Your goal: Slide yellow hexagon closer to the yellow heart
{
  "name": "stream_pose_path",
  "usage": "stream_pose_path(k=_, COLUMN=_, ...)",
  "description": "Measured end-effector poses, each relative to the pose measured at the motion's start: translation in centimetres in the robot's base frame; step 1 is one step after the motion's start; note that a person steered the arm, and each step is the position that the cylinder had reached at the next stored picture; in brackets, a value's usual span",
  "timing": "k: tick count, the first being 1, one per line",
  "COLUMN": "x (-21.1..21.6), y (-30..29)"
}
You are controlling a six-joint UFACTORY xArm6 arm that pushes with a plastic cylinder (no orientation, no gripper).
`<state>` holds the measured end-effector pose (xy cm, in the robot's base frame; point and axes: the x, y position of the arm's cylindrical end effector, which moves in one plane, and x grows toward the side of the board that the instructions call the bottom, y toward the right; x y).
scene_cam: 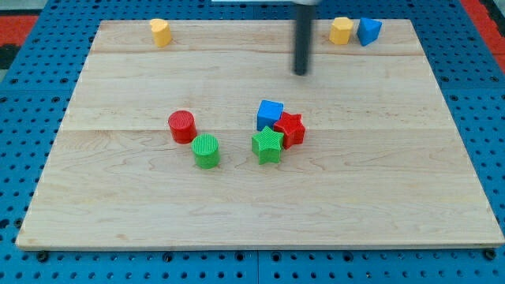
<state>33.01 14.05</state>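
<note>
Two yellow blocks sit far apart along the bench's [118, 197] top edge, yellow heart [161, 32] left, yellow hexagon [341, 30] right beside a blue block [368, 31], with the clawless rod's tip [301, 72] between them, touching nothing, so the slide looks unstarted.

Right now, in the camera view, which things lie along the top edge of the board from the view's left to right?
Yellow block → my tip, slightly lower → second yellow block → blue block, beside it.
</note>
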Motion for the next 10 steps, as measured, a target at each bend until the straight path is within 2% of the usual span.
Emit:
stream_pose_path(k=1, x=-1.9, y=14.0)
stream_pose_path(k=2, x=-8.1, y=18.2)
stream_pose_path(k=3, x=-12.2, y=16.6)
stream_pose_path(k=8, x=-11.4, y=-13.5)
stream_pose_path(k=9, x=-12.1, y=-15.5)
stream_pose_path(k=10, x=-13.8, y=-14.4)
